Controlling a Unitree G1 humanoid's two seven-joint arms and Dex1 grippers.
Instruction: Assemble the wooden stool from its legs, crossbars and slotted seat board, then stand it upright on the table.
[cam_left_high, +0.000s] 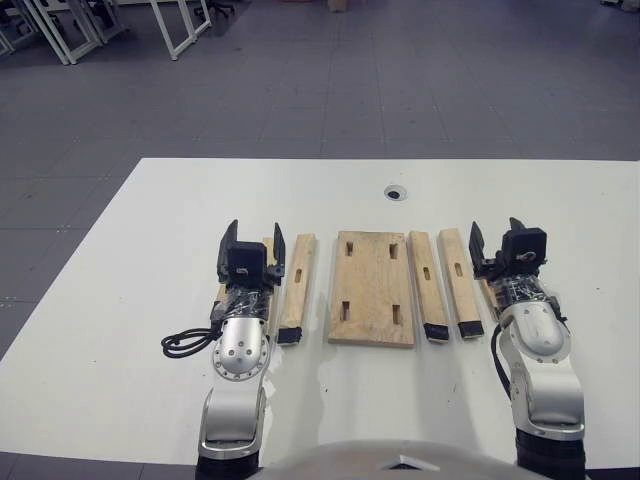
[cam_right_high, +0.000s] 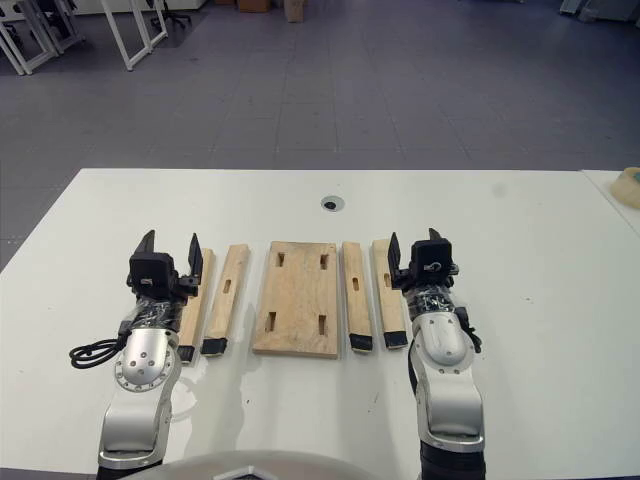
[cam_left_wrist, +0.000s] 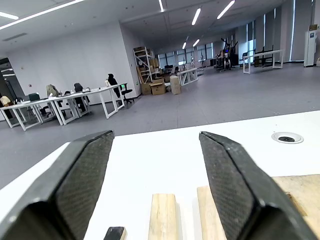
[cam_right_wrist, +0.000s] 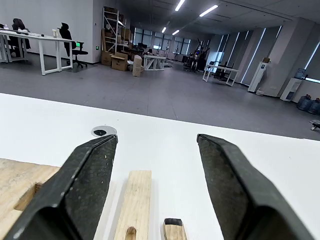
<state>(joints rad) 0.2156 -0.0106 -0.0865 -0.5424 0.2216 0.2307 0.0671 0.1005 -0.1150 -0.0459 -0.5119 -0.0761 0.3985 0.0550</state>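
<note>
Seat board (cam_left_high: 372, 288) mid table (cam_left_high: 120, 300), legs (cam_left_high: 297, 285) along its long edges; L pincer (cam_left_high: 255, 233), R pincer (cam_left_high: 497, 232) both apart.

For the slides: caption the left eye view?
Open left gripper and right gripper poised over loose legs flanking the flat seat board.

Grey floor (cam_left_high: 400, 80), white-framed desks (cam_left_high: 70, 25) far left, cardboard boxes (cam_left_wrist: 161, 88), ceiling strip lights (cam_left_wrist: 199, 16), tall windows (cam_left_wrist: 260, 32) beyond.
</note>
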